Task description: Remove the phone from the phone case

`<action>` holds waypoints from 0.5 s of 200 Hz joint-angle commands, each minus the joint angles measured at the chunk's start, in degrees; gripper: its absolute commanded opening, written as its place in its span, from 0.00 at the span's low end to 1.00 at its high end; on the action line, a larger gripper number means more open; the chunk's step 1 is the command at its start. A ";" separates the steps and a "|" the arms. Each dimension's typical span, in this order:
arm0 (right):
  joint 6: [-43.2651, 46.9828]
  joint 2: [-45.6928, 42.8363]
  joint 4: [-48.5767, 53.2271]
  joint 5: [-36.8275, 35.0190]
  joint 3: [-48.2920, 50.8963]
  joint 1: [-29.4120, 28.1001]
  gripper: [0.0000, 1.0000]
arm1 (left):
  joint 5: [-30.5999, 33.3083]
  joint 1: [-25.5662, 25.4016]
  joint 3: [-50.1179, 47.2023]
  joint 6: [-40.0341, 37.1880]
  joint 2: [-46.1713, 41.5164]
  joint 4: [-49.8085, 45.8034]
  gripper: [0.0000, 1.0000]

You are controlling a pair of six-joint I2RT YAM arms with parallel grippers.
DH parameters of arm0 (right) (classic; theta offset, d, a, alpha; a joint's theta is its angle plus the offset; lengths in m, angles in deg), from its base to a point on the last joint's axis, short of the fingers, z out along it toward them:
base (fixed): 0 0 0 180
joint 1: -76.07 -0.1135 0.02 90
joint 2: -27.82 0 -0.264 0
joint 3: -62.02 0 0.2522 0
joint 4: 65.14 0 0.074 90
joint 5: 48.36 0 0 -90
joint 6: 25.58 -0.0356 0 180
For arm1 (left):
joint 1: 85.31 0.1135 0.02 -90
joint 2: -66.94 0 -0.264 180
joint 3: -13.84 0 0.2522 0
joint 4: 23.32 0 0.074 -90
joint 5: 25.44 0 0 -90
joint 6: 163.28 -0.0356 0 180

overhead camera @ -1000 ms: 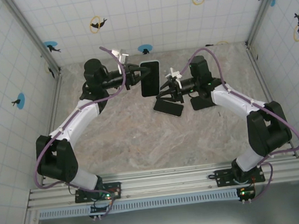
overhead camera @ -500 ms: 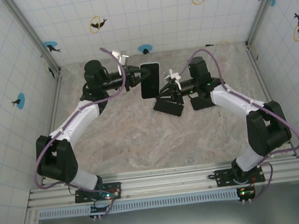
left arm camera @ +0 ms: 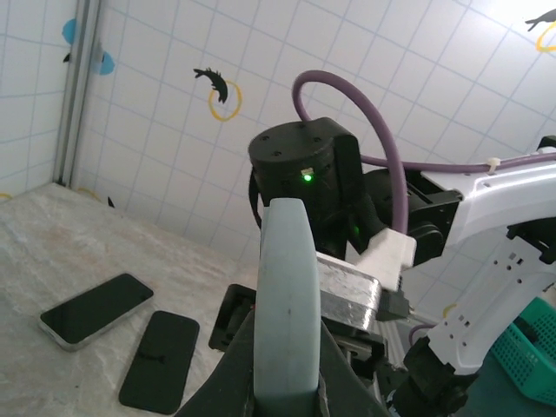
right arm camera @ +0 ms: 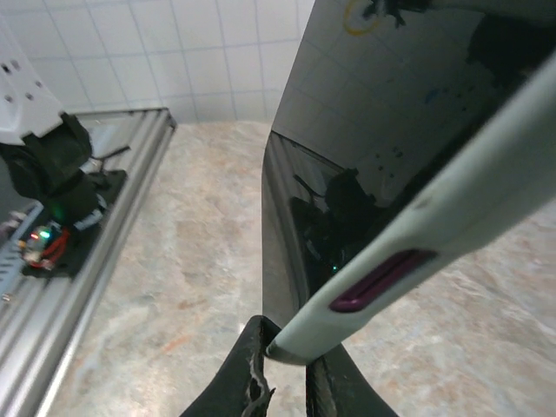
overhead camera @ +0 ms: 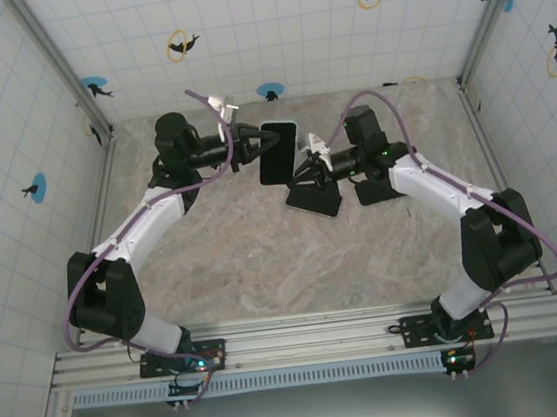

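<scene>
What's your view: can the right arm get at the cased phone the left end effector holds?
Likely yes: the right end effector pinches the cased phone's edge, nothing between them.

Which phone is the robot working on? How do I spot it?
At the back of the marble table, the left gripper and right gripper meet. They hold up the cased phone; its case is pale grey, while two dark slabs nearby lie flat.
</scene>
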 commanded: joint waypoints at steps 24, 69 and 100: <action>1.55 -5.32 -13.62 -13.91 4.54 -1.11 0.09 | 2.08 -1.93 -0.39 5.02 -1.70 1.92 0.00; -8.19 -7.13 -21.38 -8.47 7.16 -0.13 0.09 | 3.34 -2.34 -0.64 5.64 -1.31 3.46 0.00; -15.83 -8.20 -28.29 -5.39 10.55 0.14 0.15 | 5.41 -2.40 -0.90 5.89 -1.12 3.89 0.00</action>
